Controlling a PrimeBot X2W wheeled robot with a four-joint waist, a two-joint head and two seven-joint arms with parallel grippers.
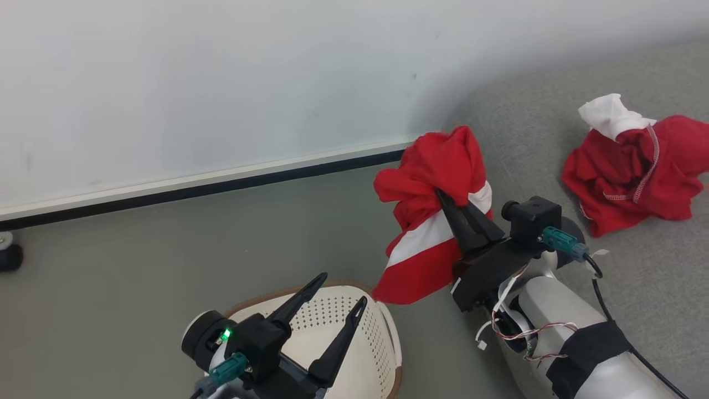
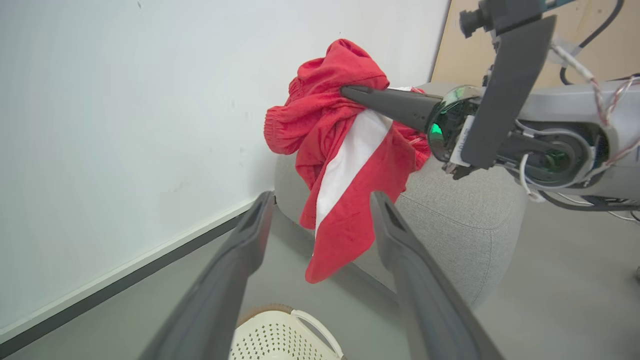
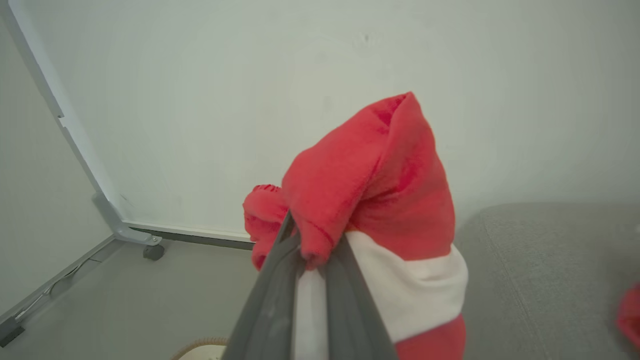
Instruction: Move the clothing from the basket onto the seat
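Garment (image 1: 432, 166), red, white-striped, clamped in right end effector (image 1: 441, 194); left end effector (image 1: 343, 288) spread above basket (image 1: 383, 349).

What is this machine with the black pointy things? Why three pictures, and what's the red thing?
It is a robot with two arms, each ending in a pincer: two dark fingers that pinch like tongs. One picture comes from a camera on its head, the others from cameras on its left and right wrists. The right pincer is shut on a red garment with a white stripe, held up beside the grey seat. More red clothing and a white cloth lie on the seat. The left pincer is open above the cream basket on the floor.
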